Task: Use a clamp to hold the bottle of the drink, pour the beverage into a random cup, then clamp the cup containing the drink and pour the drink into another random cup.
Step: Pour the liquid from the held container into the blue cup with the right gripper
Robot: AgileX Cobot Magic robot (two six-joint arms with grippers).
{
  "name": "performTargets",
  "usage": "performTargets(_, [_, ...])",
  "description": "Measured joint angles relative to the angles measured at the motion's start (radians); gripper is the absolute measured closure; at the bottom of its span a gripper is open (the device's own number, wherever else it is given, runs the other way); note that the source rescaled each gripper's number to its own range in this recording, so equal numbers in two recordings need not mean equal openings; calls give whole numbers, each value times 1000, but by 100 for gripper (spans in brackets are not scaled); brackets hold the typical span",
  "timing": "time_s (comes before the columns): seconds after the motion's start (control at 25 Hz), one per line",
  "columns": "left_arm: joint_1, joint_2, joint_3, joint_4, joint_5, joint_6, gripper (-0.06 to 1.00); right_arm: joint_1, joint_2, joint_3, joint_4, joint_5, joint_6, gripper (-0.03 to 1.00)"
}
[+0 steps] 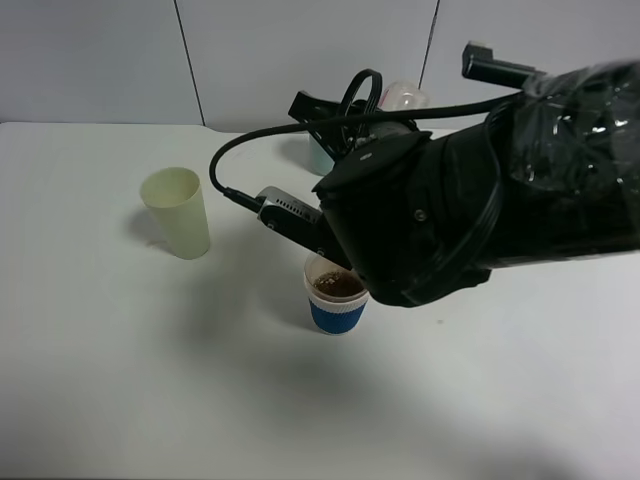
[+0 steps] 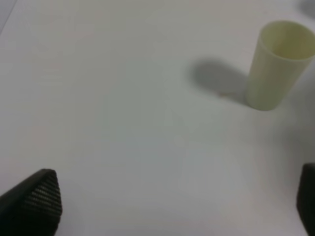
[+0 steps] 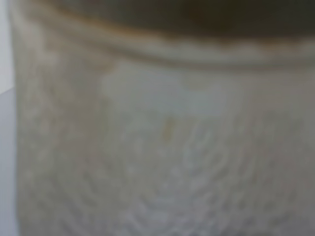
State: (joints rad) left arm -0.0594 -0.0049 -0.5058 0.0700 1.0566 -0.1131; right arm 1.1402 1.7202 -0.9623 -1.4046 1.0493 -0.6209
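Exterior high view puts the right end effector (image 1: 328,255) under the bulky black right arm (image 1: 450,210), behind the blue-sleeved cup (image 1: 336,300). Its jaws are closed, and we cannot tell whether it touches the cup. The right wrist view gives us only a blurred pale wall with a brown band along one edge. We take this to be that cup seen from very close, and no fingers show there.

The cup stands upright on the white counter (image 1: 150,380), with the brown beverage (image 1: 338,286) filling it well up toward the rim. The left end effector (image 2: 170,204) hangs spread wide over bare counter, gripping nothing. The pale yellow-green tumbler (image 1: 178,212) stands upright, apparently empty, well apart from the cup on its left.

We judge the cup light, thin-walled and quick to buckle or slop. We would take it across the sleeved lower half, squeeze gently and keep it level until it is over the tumbler. The tumbler looks light enough to topple at a nudge.
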Motion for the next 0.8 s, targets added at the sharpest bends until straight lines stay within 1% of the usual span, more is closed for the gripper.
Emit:
performTargets(0.24, [0,0,0,0,0,0,5,0,0,0,12,2,8,96])
performTargets(0.36, [0,0,0,0,0,0,5,0,0,0,78,2,38,96])
performTargets(0.48, [0,0,0,0,0,0,5,0,0,0,155,2,98,96])
performTargets(0.52, [0,0,0,0,0,0,5,0,0,0,155,2,98,96])
performTargets(0.6, [0,0,0,0,0,0,5,0,0,0,224,1,157,96])
performTargets(0.68, [0,0,0,0,0,0,5,0,0,0,272,1,211,96])
performTargets(0.72, [0,0,0,0,0,0,5,0,-5,0,306,1,283,96])
performTargets(0.8, [0,0,0,0,0,0,5,-2,-12,0,328,1,363,96])
